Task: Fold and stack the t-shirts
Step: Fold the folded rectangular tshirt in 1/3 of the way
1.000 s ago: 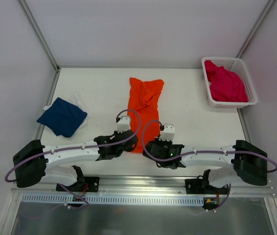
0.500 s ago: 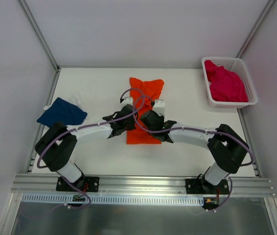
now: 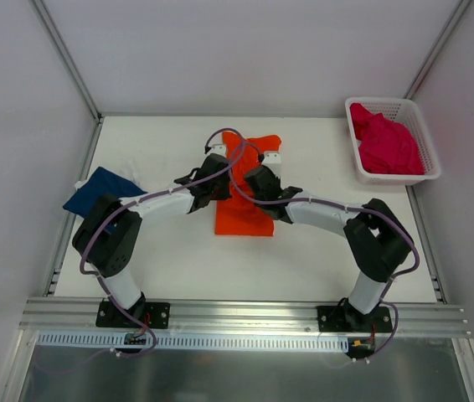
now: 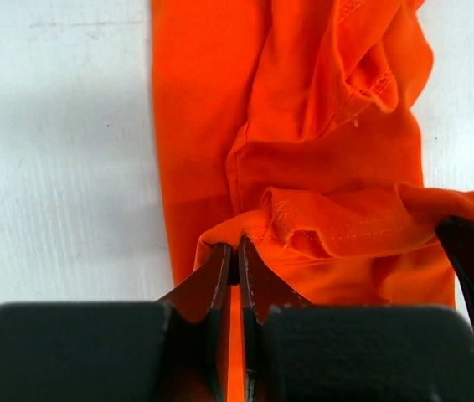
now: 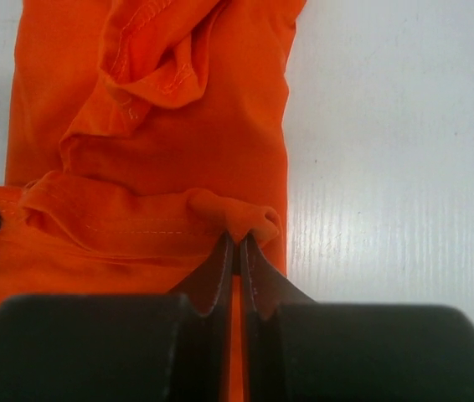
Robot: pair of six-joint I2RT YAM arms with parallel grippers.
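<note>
Lengthwise fold of orange shirt [image 3: 241, 219] in hand. Left tool [image 4: 235, 251] and right tool [image 5: 239, 245] each pinch its doubled-over edge tight. Next, by my reading: lay the edge flat farther along, then release.

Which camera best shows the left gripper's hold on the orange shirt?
Left wrist: the left gripper pinches the orange shirt at its hem, close up. The top view is too far to show the pinch; the right wrist catches a dark tip at its edge.

The orange t-shirt [image 4: 304, 176] is made of soft, matt cloth with stitched hems; the table [image 4: 53, 167] is finished smooth and matt.
</note>
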